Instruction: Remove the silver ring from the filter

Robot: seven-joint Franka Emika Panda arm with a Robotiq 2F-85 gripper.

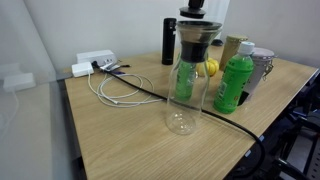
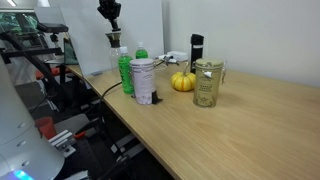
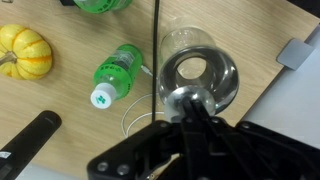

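1. The silver ring (image 3: 233, 78) is seen from above in the wrist view as a shiny band around a pale, see-through centre, seated on top of the filter (image 1: 193, 42).
2. The filter is carried in the mouth of the glass carafe (image 1: 182, 100), which stands upright on the wooden table (image 1: 120, 140).
3. The gripper (image 3: 190, 103) is set directly over the carafe, its jaws drawn tight together on the near edge of the ring; whether the filter's rim is pinched with it cannot be told.
4. A green bottle (image 1: 233, 85) stands just beside the carafe; a black flask (image 1: 168, 40) and a small pumpkin (image 3: 22, 52) are further off.
5. The grasp is judged to be made and the lift not yet carried out, since the ring appears seated.
6. A straight upward pull is called for, so that the ring is freed while the filter is left in the carafe.
7. The light carafe could be tipped or dragged up if the ring binds.
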